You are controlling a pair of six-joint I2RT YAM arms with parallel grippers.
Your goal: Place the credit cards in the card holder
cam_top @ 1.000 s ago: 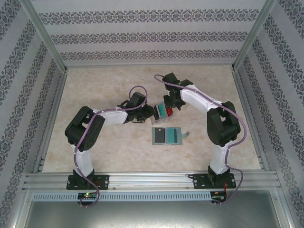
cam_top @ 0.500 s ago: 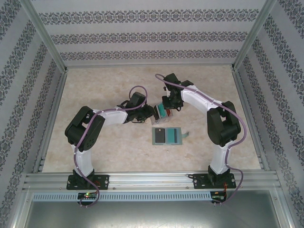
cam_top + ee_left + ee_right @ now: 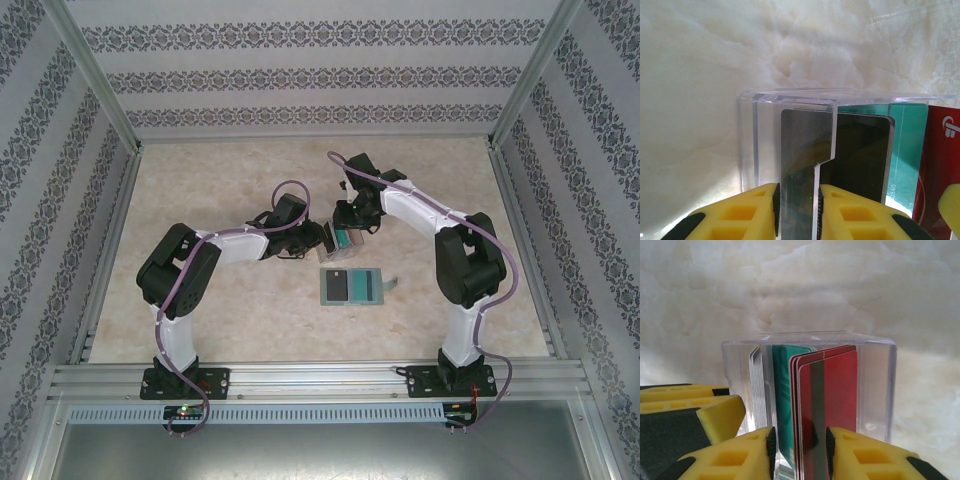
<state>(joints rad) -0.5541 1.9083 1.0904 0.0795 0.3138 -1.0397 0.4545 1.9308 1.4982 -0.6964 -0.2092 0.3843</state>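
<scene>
A clear box (image 3: 345, 238) stands upright with credit cards in it: red cards (image 3: 840, 390), teal cards (image 3: 782, 390) and a dark card (image 3: 860, 155). My left gripper (image 3: 797, 212) is shut on the box's notched clear wall, and from above it (image 3: 322, 238) sits at the box's left side. My right gripper (image 3: 800, 455) reaches into the box from the far side, open, its pads flanking the loosely fanned red cards. The grey-green card holder (image 3: 327, 293) lies flat just in front of the box, with a teal card (image 3: 368, 284) in its right half.
The box's clear wall (image 3: 875, 385) and several pale card edges (image 3: 756, 385) at its far left crowd the right fingers. The card holder's strap sticks out right of the flat teal card. Aluminium frame posts (image 3: 520, 90) edge the marble table (image 3: 220, 180).
The red card that showed tilted above the box a second ago has gone down among the other cards. My right gripper has shifted slightly left over the box. The left arm has not moved.
</scene>
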